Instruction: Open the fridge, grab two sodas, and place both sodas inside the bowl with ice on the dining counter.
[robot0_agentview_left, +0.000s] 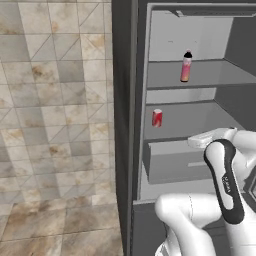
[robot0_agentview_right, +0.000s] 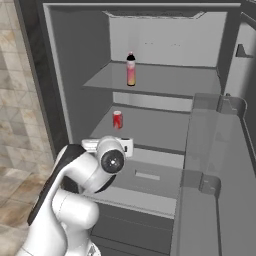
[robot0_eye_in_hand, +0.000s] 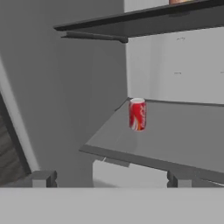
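**Gripper open at the fridge, lined up on the lower soda**

The gripper (robot0_eye_in_hand: 109, 178) points into the fridge with its 2 fingertips (robot0_eye_in_hand: 43, 178) spread wide apart and nothing between them. It sits level with the front edge of the middle shelf, with the target still well ahead.

**Step in hand.** The fridge (robot0_agentview_left: 125, 125) stands open, so step 1 reads as done. The current step is judged to be the approach to the first of 2 sodas; neither has been lifted.

**Task items, largest to smallest.**
- Fridge: pale grey interior, 2 shelves and a drawer (robot0_agentview_left: 175, 162) below.
- Pink bottle (robot0_agentview_right: 131, 70), black neck and cap: upright on the upper shelf (robot0_agentview_right: 165, 80).
- Red can (robot0_eye_in_hand: 137, 114): upright on the middle shelf (robot0_eye_in_hand: 175, 135), near the left wall, well back from the shelf lip.

**Next move.** The hand should advance straight in above the middle shelf, keep the jaws apart until the can lies between them, then close.

**Obstructions.**
- The upper shelf overhangs the can; clearance above is limited.
- The left inner wall (robot0_eye_in_hand: 65, 100) lies close beside the can; the left finger needs room there.
- The open door with its bins (robot0_agentview_right: 215, 150) stands to the right of the arm and bounds its swing.
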